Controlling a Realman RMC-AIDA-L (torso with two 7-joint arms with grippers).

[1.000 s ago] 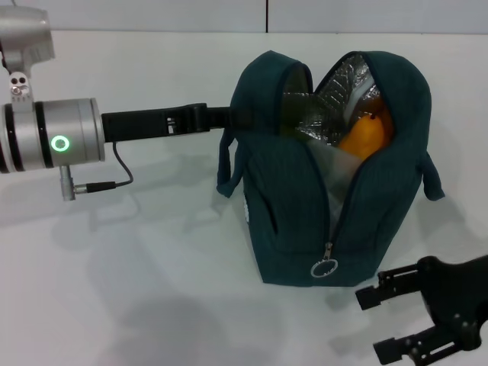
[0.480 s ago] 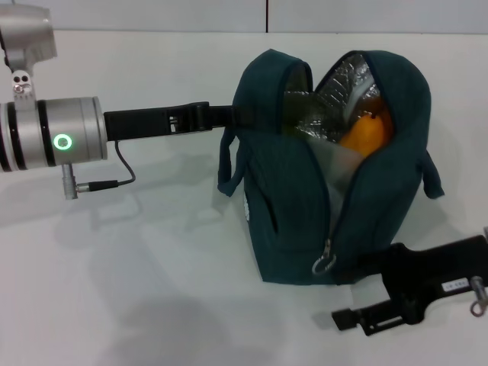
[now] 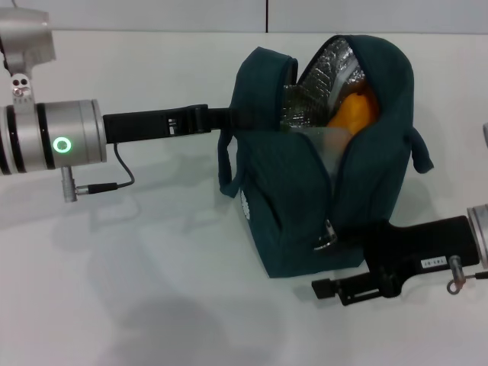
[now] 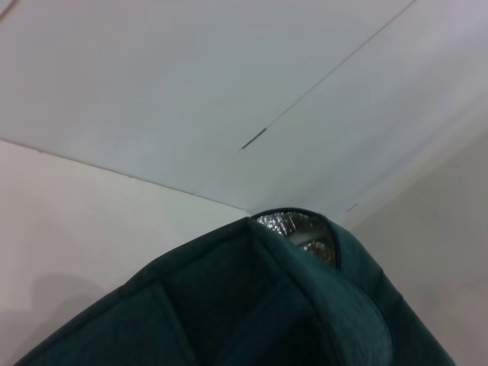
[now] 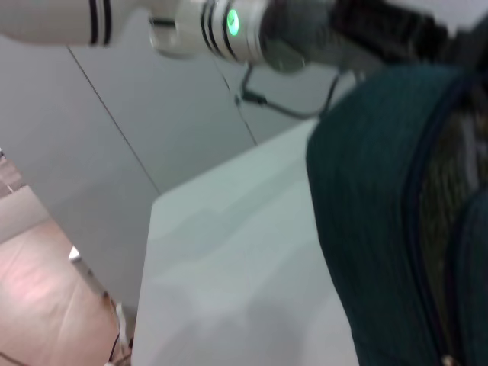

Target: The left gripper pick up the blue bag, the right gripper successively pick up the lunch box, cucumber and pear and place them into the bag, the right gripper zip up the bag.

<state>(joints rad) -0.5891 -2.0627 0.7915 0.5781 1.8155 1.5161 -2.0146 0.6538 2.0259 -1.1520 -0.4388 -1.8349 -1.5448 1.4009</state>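
The right gripper (image 3: 335, 263) is low at the near right base of the blue bag (image 3: 305, 191), its fingers (image 3: 339, 290) reaching in at the zip pull (image 3: 328, 236); they are open, not pinching the pull. The left gripper (image 3: 229, 117) comes in from the left, and its fingers appear pressed onto the bag's upper left edge, holding it upright on the white counter (image 3: 152, 290).

The bag is soft fabric and will likely sag or slide when the zip is dragged (hence the steadying hold). The small metal pull is the place to grip, though it looks slippery.

The mouth gapes at the top, showing foil lining, the orange-yellow pear (image 3: 352, 110) and a pale clear edge, probably the lunch box (image 3: 329, 146). No cucumber can be seen.
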